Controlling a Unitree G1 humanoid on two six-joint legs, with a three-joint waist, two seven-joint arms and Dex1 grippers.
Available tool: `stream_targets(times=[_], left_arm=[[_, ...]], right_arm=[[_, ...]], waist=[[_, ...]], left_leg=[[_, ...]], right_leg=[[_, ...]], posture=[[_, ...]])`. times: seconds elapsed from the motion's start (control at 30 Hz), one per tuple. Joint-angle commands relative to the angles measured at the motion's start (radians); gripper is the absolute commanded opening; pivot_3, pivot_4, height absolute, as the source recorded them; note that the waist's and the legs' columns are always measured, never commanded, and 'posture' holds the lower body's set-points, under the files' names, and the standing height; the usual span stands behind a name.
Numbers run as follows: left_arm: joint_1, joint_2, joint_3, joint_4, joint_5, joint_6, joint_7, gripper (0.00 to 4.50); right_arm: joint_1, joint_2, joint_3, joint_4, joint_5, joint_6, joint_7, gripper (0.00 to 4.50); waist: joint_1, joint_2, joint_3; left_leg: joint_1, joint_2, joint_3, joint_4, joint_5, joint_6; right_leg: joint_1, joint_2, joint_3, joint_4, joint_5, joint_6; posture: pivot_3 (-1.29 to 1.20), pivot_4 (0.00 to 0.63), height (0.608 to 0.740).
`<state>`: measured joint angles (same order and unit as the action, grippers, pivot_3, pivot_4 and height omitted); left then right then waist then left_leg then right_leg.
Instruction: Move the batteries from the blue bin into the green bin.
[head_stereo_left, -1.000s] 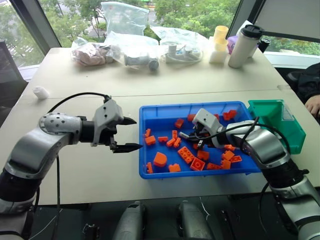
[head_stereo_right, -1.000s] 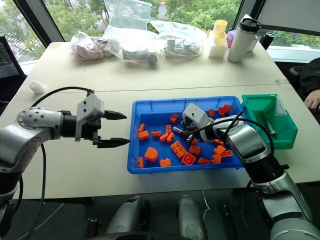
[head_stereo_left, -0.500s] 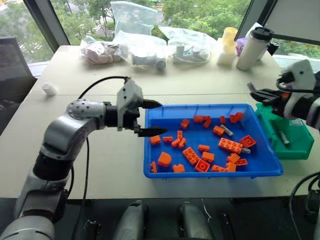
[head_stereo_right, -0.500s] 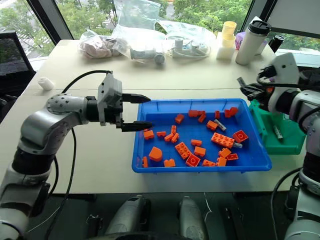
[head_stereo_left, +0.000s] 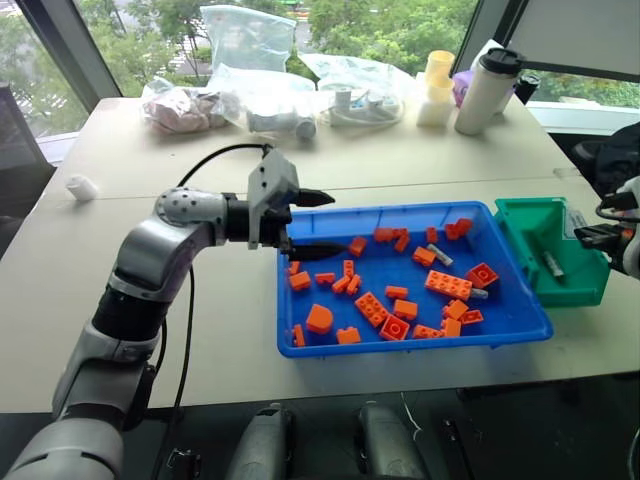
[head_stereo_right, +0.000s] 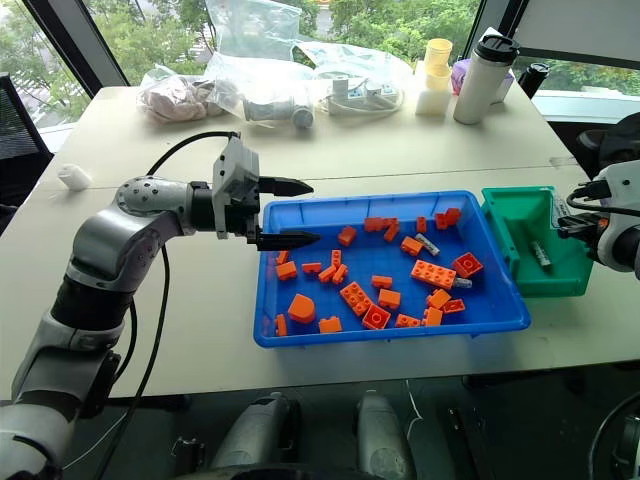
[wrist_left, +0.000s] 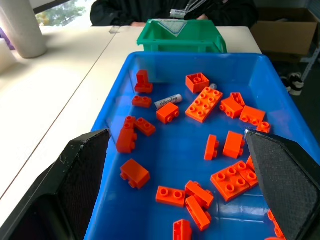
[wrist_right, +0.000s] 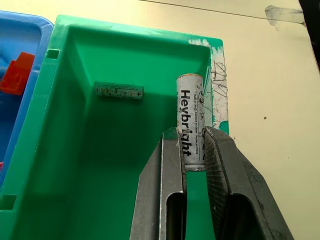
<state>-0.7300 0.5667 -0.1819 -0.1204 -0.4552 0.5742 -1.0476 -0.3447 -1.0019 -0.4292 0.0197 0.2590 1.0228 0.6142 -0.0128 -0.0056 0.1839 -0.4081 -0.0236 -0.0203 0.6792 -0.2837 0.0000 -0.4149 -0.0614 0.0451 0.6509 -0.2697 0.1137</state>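
Right gripper (wrist_right: 194, 150), clamped on a battery (wrist_right: 190, 118), has swung from the blue bin (head_stereo_left: 500, 330) to above the green bin (wrist_right: 75, 165). Left gripper (head_stereo_left: 318, 222), fingers apart, has reached over the blue bin's edge.

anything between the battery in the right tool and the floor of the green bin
Nothing visible. The right tool holds a battery over the open green bin; only one other battery lies inside, off to the side.

Batteries (wrist_right: 190, 122) — four counted: two among the bricks near the blue bin's (head_stereo_left: 300, 352) right edge, one lying in the green bin (wrist_right: 75, 165), one above it; orange bricks (head_stereo_left: 366, 306) — roughly two dozen.
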Motion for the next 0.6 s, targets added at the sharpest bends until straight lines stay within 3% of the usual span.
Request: stream_targets(times=[0.03,0.27,0.6], left_arm=[[0.007,0.010,0.022,-0.044,0.001,-0.006,0.002,4.50],[0.017,0.020,0.032,-0.059,-0.002,0.004,0.007,4.50],[0.032,0.076,0.029,-0.099,-0.006,0.024,-0.024,4.50]], right_arm=[[-0.006,-0.029,0.001,0.003,-0.004,-0.026,0.002,1.05],[-0.021,-0.043,0.010,0.011,-0.006,-0.034,-0.005,4.38],[-0.033,-0.083,0.052,-0.154,0.102,-0.078,0.163,4.45]], waist=[[0.003,0.000,0.000],[0.001,0.000,0.000],[-0.002,0.000,0.000]], left_leg=[[0.000,0.000,0.000,0.000,0.000,0.000],[0.000,0.000,-0.001,0.000,0.000,0.000],[0.000,0.000,-0.001,0.000,0.000,0.000]], right_leg=[[0.000,0.000,0.000,0.000,0.000,0.000],[0.000,0.000,0.000,0.000,0.000,0.000],[0.000,0.000,-0.001,0.000,0.000,0.000]], posture=[[0.00,0.150,0.740],[0.00,0.150,0.740],[0.00,0.150,0.740]])
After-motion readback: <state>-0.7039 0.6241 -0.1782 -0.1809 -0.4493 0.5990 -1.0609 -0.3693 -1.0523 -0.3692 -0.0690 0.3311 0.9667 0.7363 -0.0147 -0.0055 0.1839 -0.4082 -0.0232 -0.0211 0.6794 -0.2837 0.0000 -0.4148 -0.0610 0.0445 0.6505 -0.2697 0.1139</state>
